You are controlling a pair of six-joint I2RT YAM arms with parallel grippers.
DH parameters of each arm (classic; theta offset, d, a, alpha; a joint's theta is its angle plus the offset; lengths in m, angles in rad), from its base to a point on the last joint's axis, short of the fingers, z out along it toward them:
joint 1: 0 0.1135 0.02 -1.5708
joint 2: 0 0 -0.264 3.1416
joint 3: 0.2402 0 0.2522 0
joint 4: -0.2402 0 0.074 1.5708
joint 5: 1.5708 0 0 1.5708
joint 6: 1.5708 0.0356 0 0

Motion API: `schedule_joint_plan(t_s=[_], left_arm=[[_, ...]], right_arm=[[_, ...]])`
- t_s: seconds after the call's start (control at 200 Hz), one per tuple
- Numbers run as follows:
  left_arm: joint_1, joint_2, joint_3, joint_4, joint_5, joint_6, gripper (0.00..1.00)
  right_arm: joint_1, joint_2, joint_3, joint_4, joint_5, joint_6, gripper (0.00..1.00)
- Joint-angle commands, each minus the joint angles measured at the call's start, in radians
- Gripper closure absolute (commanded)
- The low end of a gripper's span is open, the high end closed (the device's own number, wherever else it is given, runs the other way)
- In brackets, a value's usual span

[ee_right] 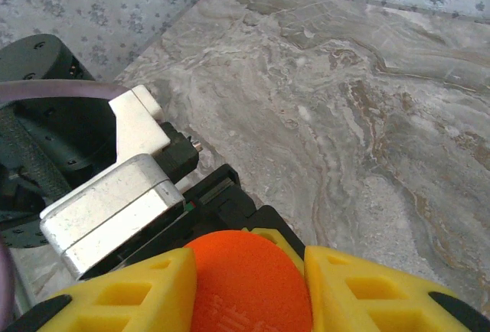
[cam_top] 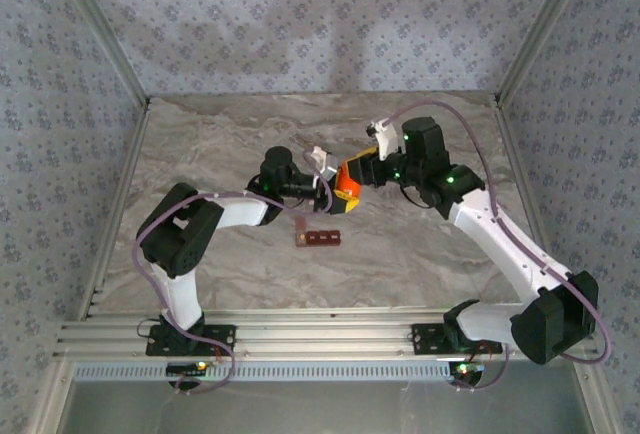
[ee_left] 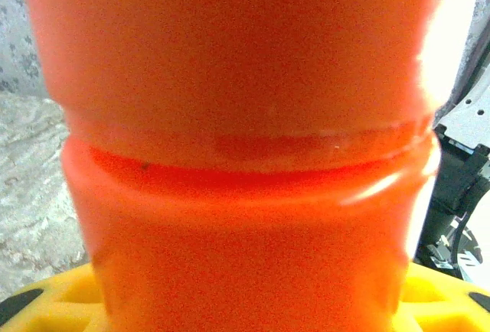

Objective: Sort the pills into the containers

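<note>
Top external: the orange bottle (cam_top: 347, 184) is held over the middle of the bench (cam_top: 220, 144) between both arms. The left jaws pinch its body and the right jaws are pressed onto its top. The dark red-brown containers (cam_top: 318, 239) lie flat on the bench nearer the bases, apart from the bottle. Left wrist: the bottle's body sits tight between yellow fingers (ee_left: 53, 301). Right wrist: yellow fingers (ee_right: 130, 294) clamp the orange cap (ee_right: 249, 290). This looks like uncapping: hold the body firm, twist squarely about the cap's axis, and keep the mouth from tipping down so nothing spills.
</note>
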Motion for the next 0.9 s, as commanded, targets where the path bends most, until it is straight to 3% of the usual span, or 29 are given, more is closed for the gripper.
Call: schedule_joint_plan(t_s=[0.0, 0.165, 0.365, 0.47, 0.715, 0.895], left_arm=[[-0.004, -0.05, 0.021, 0.084, 0.011, 0.004, 1.0], [-0.004, -0.038, 0.03, 0.085, 0.013, 0.0, 1.0], [-0.004, -0.031, 0.035, 0.088, 0.016, -0.005, 1.0], [-0.005, -0.034, 0.035, 0.089, 0.017, -0.007, 1.0], [-0.005, -0.035, 0.032, 0.089, 0.017, -0.005, 1.0], [-0.005, -0.033, 0.036, 0.089, 0.019, -0.005, 1.0]], right_arm=[[0.028, 0.006, -0.039, -0.03, 0.05, 0.055, 0.57], [0.008, 0.003, 0.032, -0.059, 0.033, 0.048, 0.53], [-0.019, -0.027, 0.105, -0.09, 0.02, 0.018, 0.31], [-0.041, -0.041, 0.11, -0.098, -0.007, -0.001, 0.25], [-0.067, 0.001, 0.128, -0.163, -0.153, -0.12, 0.22], [-0.065, 0.014, 0.125, -0.171, -0.172, -0.15, 0.24]])
